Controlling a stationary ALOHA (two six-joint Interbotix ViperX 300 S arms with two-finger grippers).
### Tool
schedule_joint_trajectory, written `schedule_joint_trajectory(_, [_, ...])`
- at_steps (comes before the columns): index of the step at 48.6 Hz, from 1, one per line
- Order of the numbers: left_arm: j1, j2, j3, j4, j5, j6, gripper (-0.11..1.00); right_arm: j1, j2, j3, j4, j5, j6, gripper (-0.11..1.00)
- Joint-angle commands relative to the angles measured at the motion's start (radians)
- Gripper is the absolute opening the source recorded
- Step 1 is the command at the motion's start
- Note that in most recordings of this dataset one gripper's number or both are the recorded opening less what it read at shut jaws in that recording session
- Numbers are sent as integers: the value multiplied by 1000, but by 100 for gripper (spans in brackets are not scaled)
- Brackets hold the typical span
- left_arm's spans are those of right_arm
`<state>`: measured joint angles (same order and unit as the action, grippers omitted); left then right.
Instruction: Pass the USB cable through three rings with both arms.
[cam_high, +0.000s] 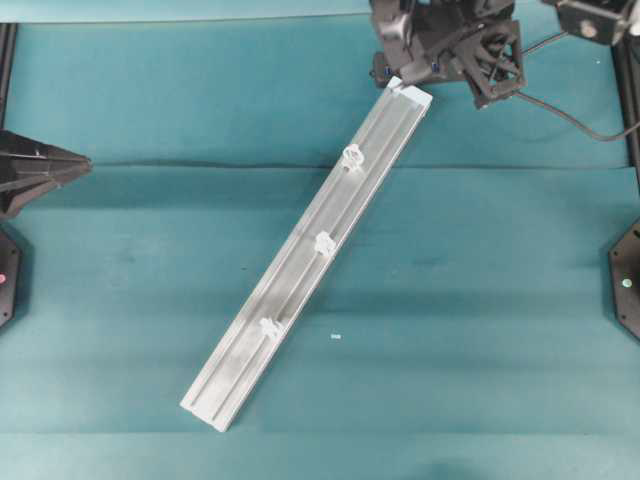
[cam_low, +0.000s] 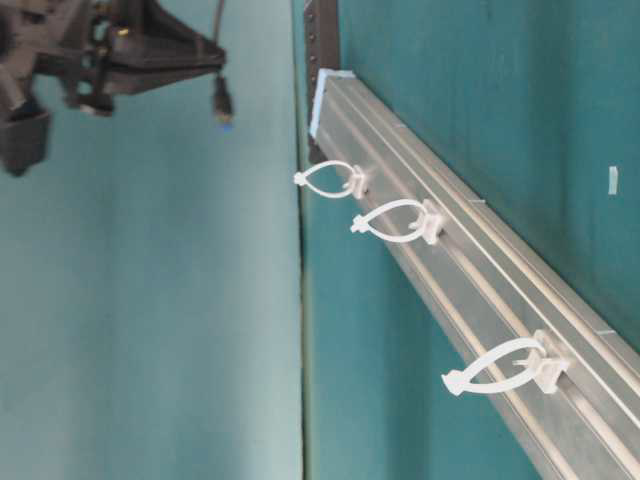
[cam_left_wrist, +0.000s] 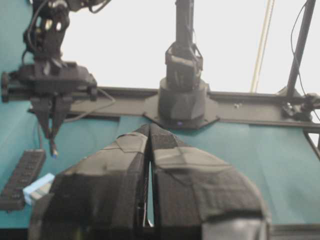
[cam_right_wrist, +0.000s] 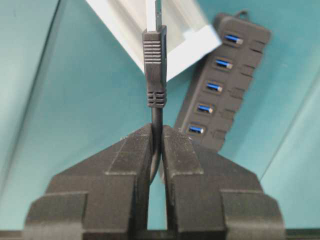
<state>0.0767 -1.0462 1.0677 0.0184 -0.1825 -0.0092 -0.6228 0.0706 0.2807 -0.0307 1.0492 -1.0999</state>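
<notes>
While gripped by right fingers (cam_right_wrist: 157, 137), USB cable (cam_right_wrist: 154, 65).

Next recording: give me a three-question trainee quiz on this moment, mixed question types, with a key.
1. True or false: the USB cable already runs through one of the three rings on the rail.
2. Which gripper holds the cable?
A. the left gripper
B. the right gripper
C. neither
3. Fill in: in the right wrist view, the black bar with blue ports lying beyond the rail's end is a USB ____.

Key
1. False: all three rings stand empty, and the plug hangs in the air near the rail's far end.
2. B: its jaws are shut on the cord just behind the plug; the left jaws are shut on nothing.
3. hub.
</notes>
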Motion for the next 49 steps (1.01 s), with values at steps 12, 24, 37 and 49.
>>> schedule_joint_trajectory(12, [0,5,-18,2,-5,-28,0,6,49,21,-18,-138,-164,8])
schedule_joint_trajectory(24, [0,6,-18,2,-5,-71,0,17,77,34,-18,-178,-216,8])
schedule_joint_trajectory(37, [5,8,-17,2,-6,-69,0,55,95,34,-15,-204,-230,8])
schedule_joint_trajectory(49, [5,9,-15,3,-5,-71,0,77,124,34,-14,-245,-222,8])
